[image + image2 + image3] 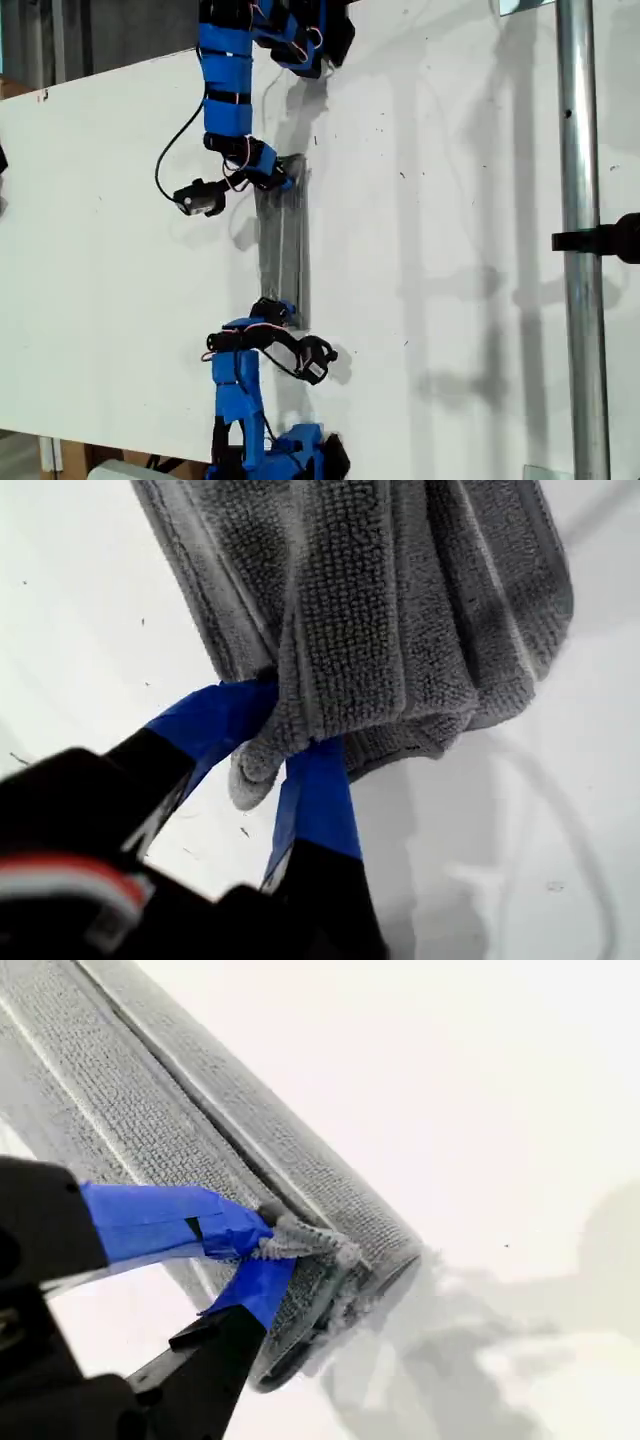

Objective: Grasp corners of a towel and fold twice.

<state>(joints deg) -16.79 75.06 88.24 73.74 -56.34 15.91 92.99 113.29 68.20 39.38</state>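
White table (480,200); both wrist views show claws pinching towel (282,240) corners.

Our first tool (290,722) is squeezed tight on a bunched end of the towel (400,630). Our second tool (272,1247) pinches its other end. One arm (228,90) reaches in from the exterior view's top, and another arm (238,385) from its bottom.

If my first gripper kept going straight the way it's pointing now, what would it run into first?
Most likely more of the towel: my first gripper is already shut on a bunched corner, and the folded cloth fills the line ahead. Depth beyond that is unclear.
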